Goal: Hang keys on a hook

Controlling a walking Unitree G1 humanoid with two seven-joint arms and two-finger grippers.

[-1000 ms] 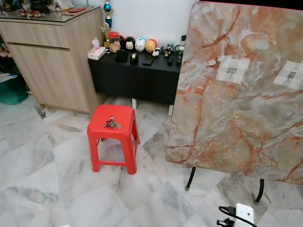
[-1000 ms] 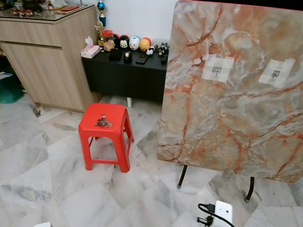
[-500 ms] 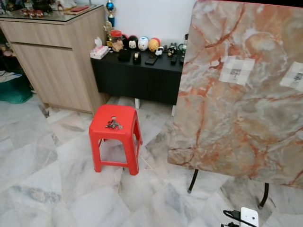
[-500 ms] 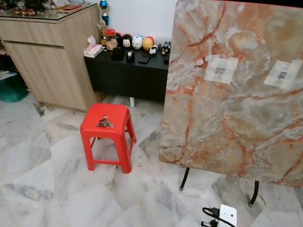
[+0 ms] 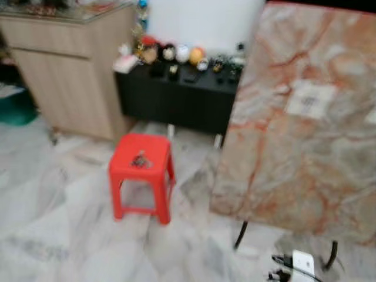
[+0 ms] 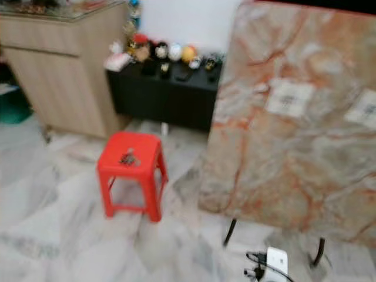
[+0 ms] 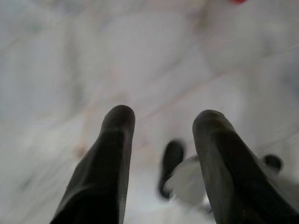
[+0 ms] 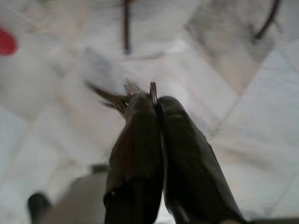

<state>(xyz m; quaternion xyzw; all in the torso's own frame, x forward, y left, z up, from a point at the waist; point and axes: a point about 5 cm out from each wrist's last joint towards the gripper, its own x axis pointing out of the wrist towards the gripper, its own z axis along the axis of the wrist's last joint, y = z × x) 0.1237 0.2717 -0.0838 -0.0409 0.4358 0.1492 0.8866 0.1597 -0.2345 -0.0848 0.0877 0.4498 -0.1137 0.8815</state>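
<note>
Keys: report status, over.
Right gripper shut on keys, over floor. Left gripper open, empty. Another key bunch on red stool. Taped patch on upright marble board ahead; view blurred.

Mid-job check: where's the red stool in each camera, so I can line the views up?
Left eye view: stool, left of centre, in front of the black cabinet.
Right eye view: stool, left of centre.
Left wrist view: probably the red sliver at the picture's edge.
Right wrist view: probably the red patch at the edge.
Shared landmark: the pale marble floor.
</note>
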